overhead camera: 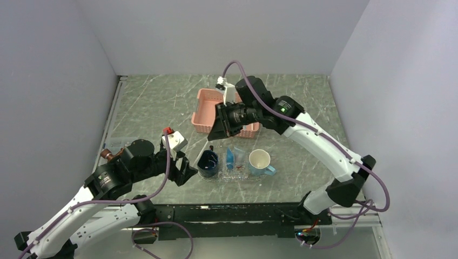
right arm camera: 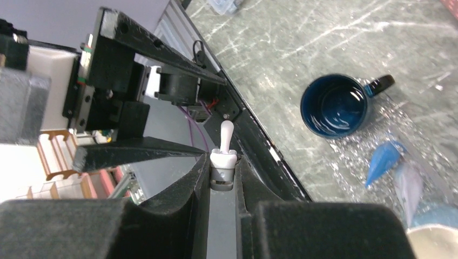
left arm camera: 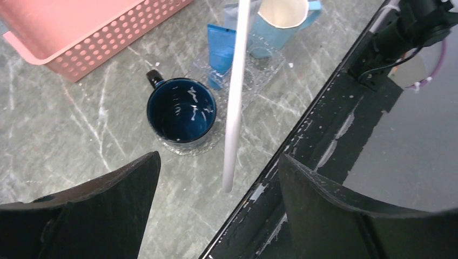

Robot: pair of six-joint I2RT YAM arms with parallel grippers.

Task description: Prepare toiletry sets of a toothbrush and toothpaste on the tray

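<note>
My right gripper point(overhead camera: 220, 131) hangs above the tray's left part. In the right wrist view it point(right arm camera: 222, 162) is shut on a pale toothbrush point(right arm camera: 226, 141). The toothbrush point(left arm camera: 236, 91) hangs down in the left wrist view, its lower end between my left fingers without touching them. My left gripper point(overhead camera: 185, 168) is open and empty, high at the left of the tray point(overhead camera: 233, 176). A blue toothpaste tube point(overhead camera: 230, 158) lies on the tray between the two mugs, and also shows in the left wrist view point(left arm camera: 221, 48) and the right wrist view point(right arm camera: 382, 162). A paler tube point(right arm camera: 409, 186) lies beside it.
A dark blue mug point(overhead camera: 208, 163) stands on the tray's left end and a light blue mug point(overhead camera: 260, 162) on its right end. A pink slatted basket point(overhead camera: 208, 110) sits behind them. The table's black front edge point(left arm camera: 324, 135) runs on the near side of my left gripper.
</note>
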